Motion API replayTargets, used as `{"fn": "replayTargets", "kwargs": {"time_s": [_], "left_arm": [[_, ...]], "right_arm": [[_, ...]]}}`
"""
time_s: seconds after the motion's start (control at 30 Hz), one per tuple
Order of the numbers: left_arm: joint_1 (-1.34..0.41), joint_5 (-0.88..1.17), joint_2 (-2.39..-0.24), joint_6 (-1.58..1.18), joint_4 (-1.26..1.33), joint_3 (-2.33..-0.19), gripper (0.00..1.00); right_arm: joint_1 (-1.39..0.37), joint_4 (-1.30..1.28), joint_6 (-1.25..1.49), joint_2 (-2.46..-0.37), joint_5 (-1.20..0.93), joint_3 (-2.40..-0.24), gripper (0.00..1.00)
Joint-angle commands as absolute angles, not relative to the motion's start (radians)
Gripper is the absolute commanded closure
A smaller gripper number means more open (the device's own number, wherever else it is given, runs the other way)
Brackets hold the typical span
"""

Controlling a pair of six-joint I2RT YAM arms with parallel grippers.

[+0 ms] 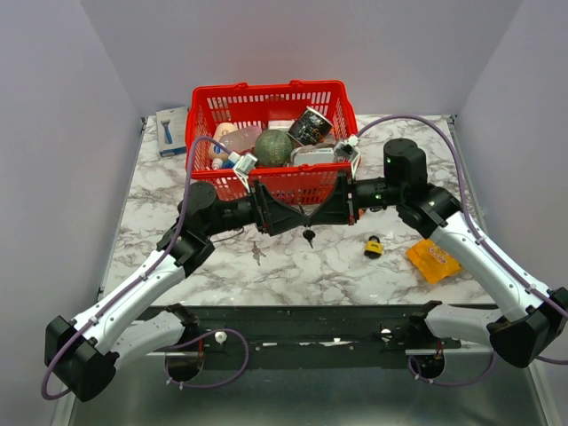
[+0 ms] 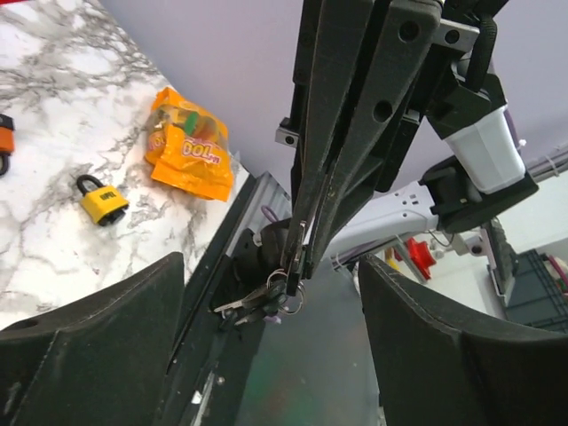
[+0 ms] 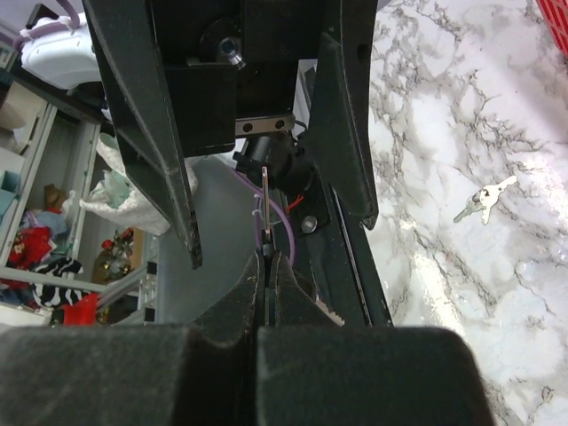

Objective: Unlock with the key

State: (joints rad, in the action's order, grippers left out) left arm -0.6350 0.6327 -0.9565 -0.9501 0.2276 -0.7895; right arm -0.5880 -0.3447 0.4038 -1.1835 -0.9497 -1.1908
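A dark-headed key bunch (image 1: pixel 309 236) hangs above the marble table (image 1: pixel 293 275), a yellow padlock (image 1: pixel 374 246) lying flat nearby

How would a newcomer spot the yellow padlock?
From the red plastic basket at the back of the white marble table, come forward and right. The small yellow padlock lies there, just left of the flat orange snack packet; its dark looped shackle sets it apart.

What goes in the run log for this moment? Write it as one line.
right pincer: shut on key, mid-air | left pincer: open, flanking it | padlock: on table, untouched
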Motion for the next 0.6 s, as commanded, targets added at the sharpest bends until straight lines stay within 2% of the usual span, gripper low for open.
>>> {"fn": "replayTargets", "kwargs": {"time_s": [0.0,0.13,0.4,0.43,0.57], "left_arm": [[-0.634,0.569,-0.928,-0.923,0.199,-0.815,0.2],[-0.634,0.555,-0.925,-0.925,0.201,-0.816,0.37],[-0.632,0.56,-0.94,-0.931,0.212,-0.81,0.44],[-0.632,0.566,-0.945,-0.933,0.216,-0.811,0.5],[-0.635,0.581,-0.954,-0.934,0.216,-0.81,0.64]], "right_arm": [[-0.594,-0.396,0.371,-1.189,-0.989,-1.206,0.99],[-0.594,-0.429,0.362,-1.2,-1.003,-1.209,0.99],[-0.594,-0.454,0.351,-1.221,-1.025,-1.216,0.99],[-0.594,-0.462,0.35,-1.226,-1.025,-1.218,0.99],[-0.594,-0.462,0.351,-1.232,-1.023,-1.223,0.99]]}}
